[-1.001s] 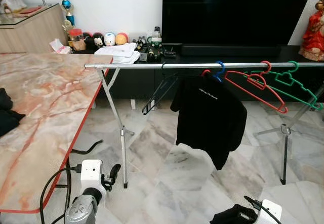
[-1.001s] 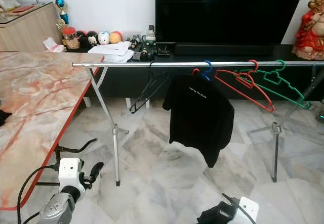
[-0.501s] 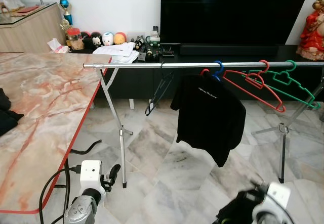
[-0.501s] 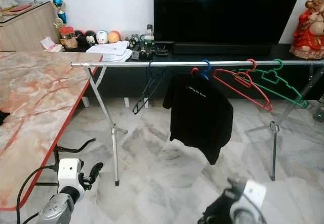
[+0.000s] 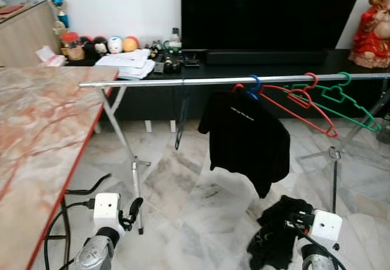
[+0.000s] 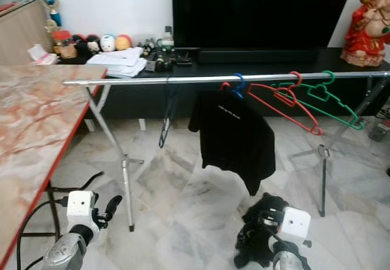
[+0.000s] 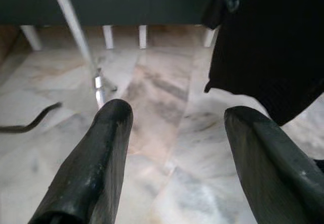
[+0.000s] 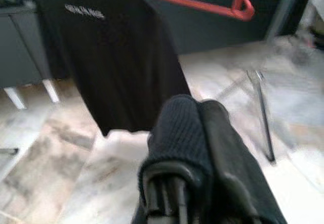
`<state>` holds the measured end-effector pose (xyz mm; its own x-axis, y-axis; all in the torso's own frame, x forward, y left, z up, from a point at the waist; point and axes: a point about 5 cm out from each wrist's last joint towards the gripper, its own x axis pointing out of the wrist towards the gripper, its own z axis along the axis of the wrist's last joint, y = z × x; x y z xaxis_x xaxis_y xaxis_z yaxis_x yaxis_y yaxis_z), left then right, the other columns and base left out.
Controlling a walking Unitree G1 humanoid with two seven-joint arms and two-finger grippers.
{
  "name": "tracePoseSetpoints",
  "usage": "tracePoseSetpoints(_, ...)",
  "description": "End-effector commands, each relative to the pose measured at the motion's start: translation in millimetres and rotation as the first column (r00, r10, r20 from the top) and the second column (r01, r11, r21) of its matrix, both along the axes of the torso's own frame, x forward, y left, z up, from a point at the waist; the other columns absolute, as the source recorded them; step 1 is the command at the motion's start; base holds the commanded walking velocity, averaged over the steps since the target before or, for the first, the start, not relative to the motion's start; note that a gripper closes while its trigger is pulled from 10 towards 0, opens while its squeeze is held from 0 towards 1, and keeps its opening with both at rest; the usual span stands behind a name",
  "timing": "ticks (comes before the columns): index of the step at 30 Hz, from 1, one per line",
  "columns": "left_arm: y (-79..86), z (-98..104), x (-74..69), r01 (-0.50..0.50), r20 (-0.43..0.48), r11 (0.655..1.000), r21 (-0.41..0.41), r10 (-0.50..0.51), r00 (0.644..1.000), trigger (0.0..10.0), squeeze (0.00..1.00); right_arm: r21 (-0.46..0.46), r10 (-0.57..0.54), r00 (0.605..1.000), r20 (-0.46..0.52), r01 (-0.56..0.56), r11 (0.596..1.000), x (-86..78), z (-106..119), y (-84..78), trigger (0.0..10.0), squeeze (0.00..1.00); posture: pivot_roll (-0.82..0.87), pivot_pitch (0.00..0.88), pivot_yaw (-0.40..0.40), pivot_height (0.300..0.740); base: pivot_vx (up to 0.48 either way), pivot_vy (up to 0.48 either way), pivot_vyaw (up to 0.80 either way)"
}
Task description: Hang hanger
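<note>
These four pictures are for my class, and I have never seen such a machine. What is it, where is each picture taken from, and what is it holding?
It is a walking humanoid robot with two arms, each ending in a two-fingered pincer. The two wide pictures come from cameras in its head, looking down and forward. They show a metal clothes rail with a black T-shirt, a red hanger and a green hanger hung on it, and a marble-topped table to the left. The two close pictures come from cameras on the wrists. The left pincer is open and holds nothing. The right pincer is shut on a black garment, low above the tiled floor.
</note>
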<state>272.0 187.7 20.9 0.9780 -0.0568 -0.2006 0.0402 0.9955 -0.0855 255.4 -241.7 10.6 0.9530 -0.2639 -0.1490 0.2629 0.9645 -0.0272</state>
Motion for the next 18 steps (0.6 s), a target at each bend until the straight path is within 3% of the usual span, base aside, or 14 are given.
tracePoseSetpoints(1, 8.5, 1.8, -0.5, -0.016, 0.005, 1.0, 0.014, 0.016, 1.0, 10.0, 0.0, -0.002, 0.029, 0.998, 0.064, -0.029, 1.0, 13.5, 13.0, 8.7, 10.0, 0.0, 0.07, 0.0, 0.023, 0.74, 0.292, 0.0, 0.0)
tracePoseSetpoints(12, 7.9, 3.0, 0.5, -0.011, 0.007, 1.0, 0.012, 0.011, 1.0, 10.0, 0.0, 0.045, 0.009, 1.0, -0.004, -0.009, 0.999, 11.0, 3.2, 12.2, 10.0, 0.0, 0.08, 0.0, 0.019, 0.74, 0.294, 0.0, 0.0)
tracePoseSetpoints(18, 8.1, 3.1, 0.8, -0.006, 0.004, 1.0, 0.014, 0.006, 1.0, 10.0, 0.0, 0.067, -0.007, 1.0, -0.021, 0.009, 0.998, 7.5, -0.9, 9.6, 10.0, 0.0, 0.07, 0.0, 0.02, 0.74, 0.295, 0.0, -0.8)
